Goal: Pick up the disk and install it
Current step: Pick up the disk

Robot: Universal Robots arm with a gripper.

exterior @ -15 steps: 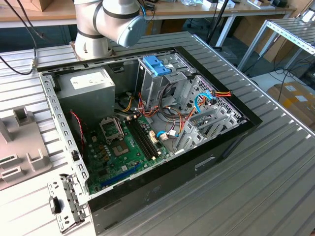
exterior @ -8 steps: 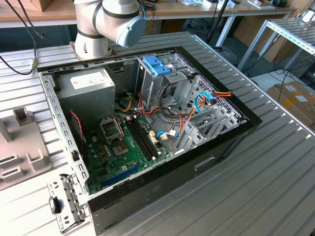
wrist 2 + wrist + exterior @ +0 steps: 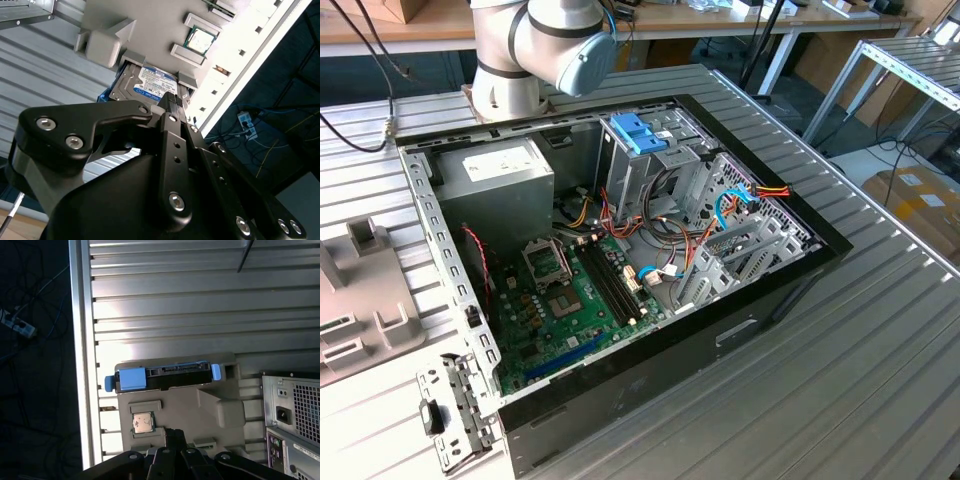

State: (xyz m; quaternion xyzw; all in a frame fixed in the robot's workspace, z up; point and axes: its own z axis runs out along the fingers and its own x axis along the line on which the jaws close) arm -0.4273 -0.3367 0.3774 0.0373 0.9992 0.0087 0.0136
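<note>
Pointing down at a grey moulded holder (image 3: 150,20), the lone arm's gripper (image 3: 172,100) has its jaws drawn together, tip against tip, with nothing caught between them, as both wrist views show. The disk (image 3: 152,82), silver with a white and blue label, stands on its edge in a slot of that holder, label facing sideways. It is clipped into a light-blue carrier (image 3: 132,378) whose tabs stick out at either end. In the second wrist view the gripper's tips overlap the disk's near edge, though whether they touch it cannot be told. A processor chip (image 3: 201,40) sits in its own recess of the same holder, just beside the disk's slot. The holder rests on a ribbed metal table (image 3: 840,380), at nine o'clock from the open computer case (image 3: 650,380), on the exterior view's left. Inside the case, the grey power-supply box (image 3: 505,175) fills the eleven o'clock corner. A drive cage (image 3: 640,150) with blue tabs stands at twelve o'clock, and the green motherboard (image 3: 560,310) lies toward seven o'clock. The arm's base (image 3: 535,50) stands on the table at eleven o'clock from the case.
</note>
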